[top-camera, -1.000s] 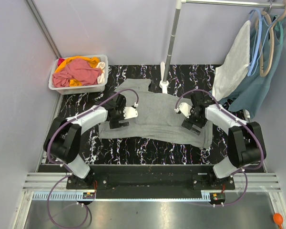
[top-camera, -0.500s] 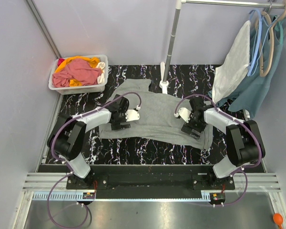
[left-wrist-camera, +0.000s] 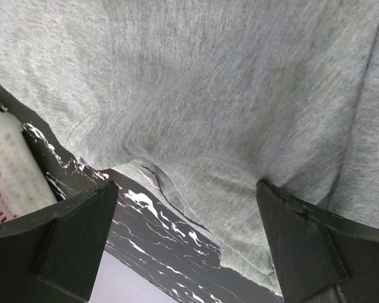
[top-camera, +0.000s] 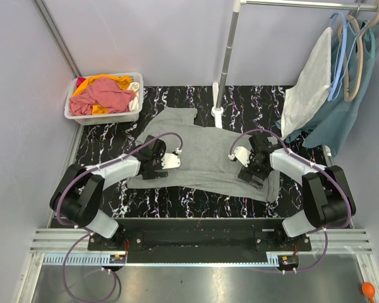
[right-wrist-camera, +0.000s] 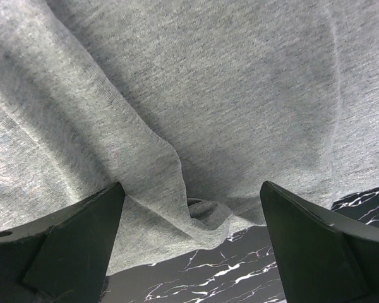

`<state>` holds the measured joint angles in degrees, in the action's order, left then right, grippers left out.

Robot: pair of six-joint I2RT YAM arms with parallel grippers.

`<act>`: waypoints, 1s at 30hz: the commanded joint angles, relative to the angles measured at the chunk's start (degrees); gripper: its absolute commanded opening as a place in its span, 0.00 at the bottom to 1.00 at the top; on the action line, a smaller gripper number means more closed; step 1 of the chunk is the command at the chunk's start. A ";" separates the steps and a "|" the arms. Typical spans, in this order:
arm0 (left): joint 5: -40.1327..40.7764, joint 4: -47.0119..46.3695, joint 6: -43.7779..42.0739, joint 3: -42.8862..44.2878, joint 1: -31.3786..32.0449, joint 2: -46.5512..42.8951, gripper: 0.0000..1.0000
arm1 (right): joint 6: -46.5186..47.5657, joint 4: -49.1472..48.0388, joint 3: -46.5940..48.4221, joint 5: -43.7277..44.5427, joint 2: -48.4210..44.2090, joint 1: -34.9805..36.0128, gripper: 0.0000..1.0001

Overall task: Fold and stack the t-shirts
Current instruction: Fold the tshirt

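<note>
The black marbled table (top-camera: 196, 199) carried the grey t-shirt (top-camera: 205, 151) spread nearly flat beneath both pincers, which reached it from either end. Its long axis ran across the table from one pincer to the other, dipping slightly nearer on the right, with one lobe of cloth jutting away beyond the left pincer; which end held the collar I could not tell. The pink-red and orange shirts (top-camera: 104, 95) lay heaped in a white basket (top-camera: 103, 117) well beyond the left pincer and to its left. The left pincer (top-camera: 150, 172) hung low over the cloth with jaws spread wide and nothing held, and the right pincer (top-camera: 251, 177) did likewise. A soft ridge (right-wrist-camera: 177, 164) rose under the right one. The step looked like laying out the first shirt before folding it; the next move probably called for each pincer to pinch an edge and lift together.
</note>
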<state>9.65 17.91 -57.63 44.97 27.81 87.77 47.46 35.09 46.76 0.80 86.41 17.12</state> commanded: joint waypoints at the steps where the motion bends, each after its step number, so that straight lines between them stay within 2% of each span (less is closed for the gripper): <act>1: 0.90 4.85 0.32 -5.67 0.14 -1.54 0.99 | -1.93 0.86 -2.73 -3.26 0.43 1.77 1.00; 13: 0.99 6.52 2.78 -13.94 1.63 -9.36 0.99 | -2.99 2.79 -4.49 -4.84 -0.63 4.93 1.00; 30: 0.28 10.56 10.08 -21.50 7.96 -17.71 0.99 | -5.19 4.11 -9.06 -5.54 -4.58 8.10 1.00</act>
<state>15.33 16.88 -53.01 28.49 34.63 69.69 43.72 35.94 41.47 -1.85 80.62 24.14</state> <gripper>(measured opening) 0.987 0.993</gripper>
